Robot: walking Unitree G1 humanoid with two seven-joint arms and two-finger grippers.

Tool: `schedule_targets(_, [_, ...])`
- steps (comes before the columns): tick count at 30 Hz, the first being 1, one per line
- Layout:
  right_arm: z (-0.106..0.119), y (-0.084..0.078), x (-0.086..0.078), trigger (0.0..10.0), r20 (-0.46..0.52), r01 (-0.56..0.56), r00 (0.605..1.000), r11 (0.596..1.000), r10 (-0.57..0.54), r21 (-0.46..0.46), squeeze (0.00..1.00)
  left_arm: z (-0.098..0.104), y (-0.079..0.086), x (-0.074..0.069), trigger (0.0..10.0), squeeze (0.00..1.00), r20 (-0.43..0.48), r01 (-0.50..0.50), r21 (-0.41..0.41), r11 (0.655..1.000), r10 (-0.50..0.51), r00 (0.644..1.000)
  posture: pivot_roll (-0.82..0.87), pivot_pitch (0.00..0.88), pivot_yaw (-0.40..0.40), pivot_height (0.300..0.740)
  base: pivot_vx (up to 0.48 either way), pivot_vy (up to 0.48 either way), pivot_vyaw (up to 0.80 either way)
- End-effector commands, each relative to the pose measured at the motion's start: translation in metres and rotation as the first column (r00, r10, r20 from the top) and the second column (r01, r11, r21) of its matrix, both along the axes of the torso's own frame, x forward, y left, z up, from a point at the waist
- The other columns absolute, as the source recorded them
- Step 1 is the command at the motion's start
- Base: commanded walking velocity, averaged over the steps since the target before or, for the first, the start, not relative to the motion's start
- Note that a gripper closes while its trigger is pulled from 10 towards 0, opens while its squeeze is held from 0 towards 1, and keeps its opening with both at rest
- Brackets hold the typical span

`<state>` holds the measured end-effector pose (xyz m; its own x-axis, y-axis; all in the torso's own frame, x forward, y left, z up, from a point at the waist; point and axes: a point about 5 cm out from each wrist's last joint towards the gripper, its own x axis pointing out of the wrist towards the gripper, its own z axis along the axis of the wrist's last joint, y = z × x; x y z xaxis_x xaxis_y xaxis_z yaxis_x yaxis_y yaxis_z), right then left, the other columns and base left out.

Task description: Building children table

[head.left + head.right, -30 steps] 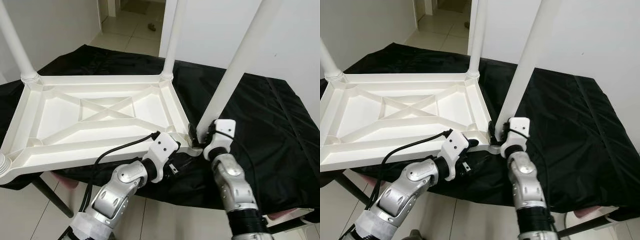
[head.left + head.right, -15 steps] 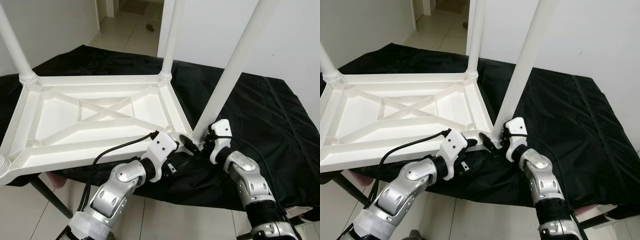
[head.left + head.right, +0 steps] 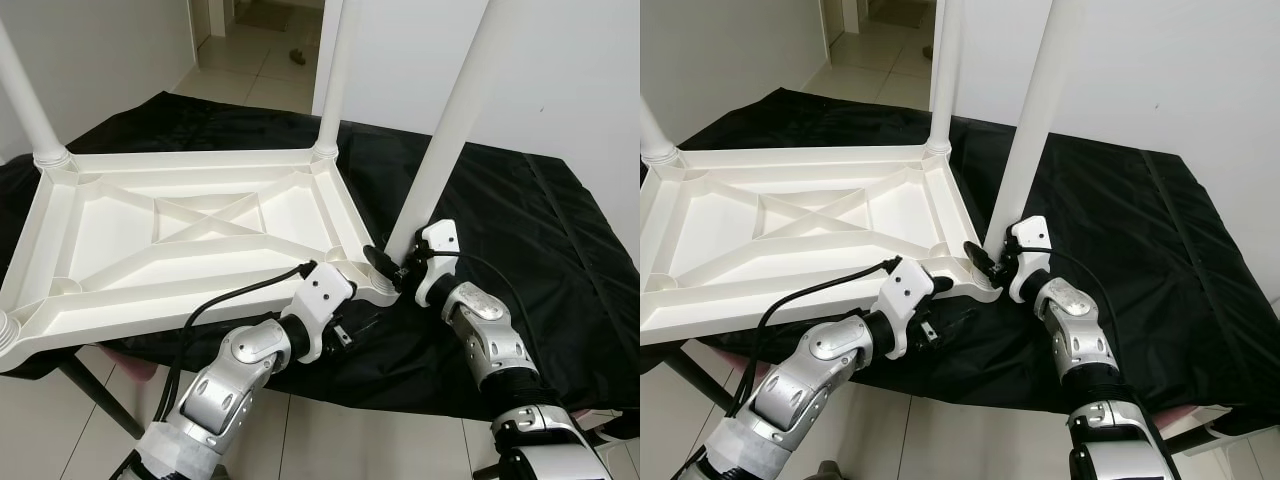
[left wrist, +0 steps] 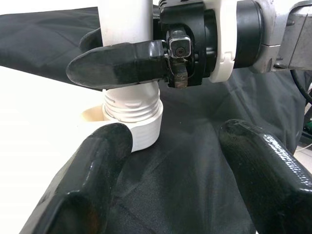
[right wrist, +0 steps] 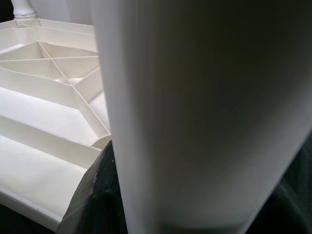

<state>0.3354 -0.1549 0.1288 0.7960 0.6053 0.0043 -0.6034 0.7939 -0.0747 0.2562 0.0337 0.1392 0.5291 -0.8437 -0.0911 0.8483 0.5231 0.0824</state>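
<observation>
Right end effector (image 3: pixel 385 268) has shifted sideways and turned since earlier, black fingers clamped on the smooth white tube leg (image 3: pixel 445 140) just above its threaded base. Left end effector (image 4: pixel 170 161) open near that corner. Upturned ribbed plastic table (image 3: pixel 190 235) lies on black-cloth tabletop (image 3: pixel 540 230).

Head views: bright, even indoor light, soft and diffuse, no hard shadows. White plastic frame (image 3: pixel 190 235) well exposed, slight bloom on the upright leg (image 3: pixel 440 150). Black cloth (image 3: pixel 540 250) shows a dull sheen along its creases. Both views sharp, mild bending of lines toward the edges. Left wrist view: glossy highlights on the black fingers (image 4: pixel 97 170), nearest parts soft. Right wrist view: dim, leg very close and out of focus, shaded on one side.
</observation>
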Motion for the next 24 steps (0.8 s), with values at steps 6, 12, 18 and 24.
schedule_targets(6, [-0.018,-0.002,-0.008,0.0,-0.033,0.082,0.996,0.997,-0.082,-0.002,0.00,0.003,-0.005,-0.004,10.0,0.00,0.002,0.054,0.002,0.999,-0.054,0.999,0.08,0.000,-0.074,0.740,0.000,0.000,0.00])
schedule_targets(12, [-0.022,-0.011,-0.004,0.0,-0.076,0.305,0.950,0.952,-0.304,0.005,0.00,0.002,-0.005,-0.003,10.0,0.00,-0.001,0.053,0.003,0.999,-0.053,0.999,0.07,0.000,-0.076,0.740,0.000,0.000,0.00])
schedule_targets(18, [-0.026,-0.003,-0.022,0.0,-0.112,0.589,0.802,0.808,-0.586,-0.009,0.00,0.001,-0.004,-0.003,10.0,0.00,-0.010,0.048,-0.005,0.999,-0.048,0.999,0.06,0.005,-0.076,0.740,0.000,0.000,0.00])
schedule_targets(24, [-0.018,0.033,-0.037,0.0,-0.161,0.595,0.797,0.803,-0.582,0.044,0.00,0.001,-0.006,-0.004,10.0,0.00,-0.011,0.052,-0.008,0.999,-0.053,0.999,0.06,0.009,-0.080,0.740,0.000,0.000,0.00])
